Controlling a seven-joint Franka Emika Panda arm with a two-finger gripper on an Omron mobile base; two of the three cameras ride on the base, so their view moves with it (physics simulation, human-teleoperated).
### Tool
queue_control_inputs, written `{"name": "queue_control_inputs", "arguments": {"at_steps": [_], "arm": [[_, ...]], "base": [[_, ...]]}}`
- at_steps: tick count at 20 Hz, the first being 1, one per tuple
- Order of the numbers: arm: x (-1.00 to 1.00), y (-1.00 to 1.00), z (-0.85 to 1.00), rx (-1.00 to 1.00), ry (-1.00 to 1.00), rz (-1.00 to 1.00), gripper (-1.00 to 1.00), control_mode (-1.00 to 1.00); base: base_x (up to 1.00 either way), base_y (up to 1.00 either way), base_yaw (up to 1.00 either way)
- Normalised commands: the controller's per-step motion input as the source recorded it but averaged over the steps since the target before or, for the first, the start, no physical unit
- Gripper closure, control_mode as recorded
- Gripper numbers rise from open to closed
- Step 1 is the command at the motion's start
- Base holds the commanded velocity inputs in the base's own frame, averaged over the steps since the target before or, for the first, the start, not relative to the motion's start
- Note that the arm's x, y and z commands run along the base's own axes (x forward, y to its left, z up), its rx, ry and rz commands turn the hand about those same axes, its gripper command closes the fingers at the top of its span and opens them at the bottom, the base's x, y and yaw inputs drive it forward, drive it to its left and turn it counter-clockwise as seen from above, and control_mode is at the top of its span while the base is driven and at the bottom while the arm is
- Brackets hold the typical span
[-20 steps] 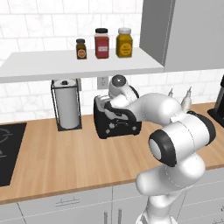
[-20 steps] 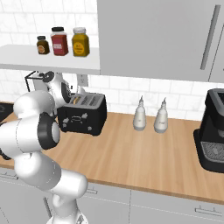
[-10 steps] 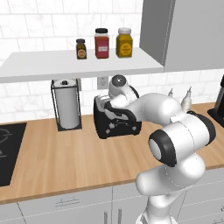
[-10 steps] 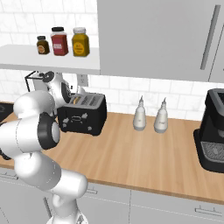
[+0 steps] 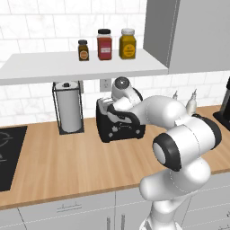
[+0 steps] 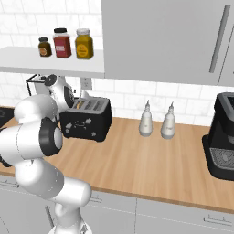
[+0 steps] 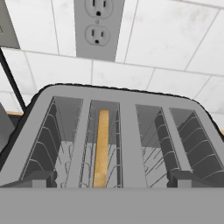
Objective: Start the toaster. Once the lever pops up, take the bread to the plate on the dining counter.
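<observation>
The black toaster (image 5: 120, 129) stands on the wood counter against the tiled wall, also seen as the toaster (image 6: 87, 121) from the right. In the hand view I look down into the toaster (image 7: 127, 131) and its several slots. The bread (image 7: 101, 148), a thin tan slice, stands on edge in the second slot from the left; a sliver of the bread (image 6: 80, 104) shows from the right. My gripper (image 7: 111, 178) hovers just above the toaster top, open, with its fingertips (image 7: 40, 177) spread wide to either side of the slots and holding nothing. The plate and dining counter are out of view.
A paper towel holder (image 5: 68, 108) stands left of the toaster, a wall outlet (image 7: 97, 27) behind it. A shelf (image 5: 85, 66) with three jars hangs low overhead. Two bottles (image 6: 157, 121) and a black coffee machine (image 6: 222, 137) stand to the right, a cooktop (image 5: 8, 155) at far left.
</observation>
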Motion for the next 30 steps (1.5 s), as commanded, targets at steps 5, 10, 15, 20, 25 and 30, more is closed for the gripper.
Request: {"name": "queue_control_inputs", "arguments": {"at_steps": [5,10,15,20,25,30], "arm": [[0.0,0.0,0.0,0.0,0.0,0.0,-1.0,-1.0],[0.0,0.0,0.0,0.0,0.0,0.0,-1.0,-1.0],[0.0,0.0,0.0,0.0,0.0,0.0,-1.0,-1.0],[0.0,0.0,0.0,0.0,0.0,0.0,-1.0,-1.0],[0.0,0.0,0.0,0.0,0.0,0.0,-1.0,-1.0],[0.0,0.0,0.0,0.0,0.0,0.0,-1.0,-1.0]], "base": [[0.0,0.0,0.0],[0.0,0.0,0.0],[0.0,0.0,0.0],[0.0,0.0,0.0],[0.0,0.0,0.0],[0.0,0.0,0.0]]}}
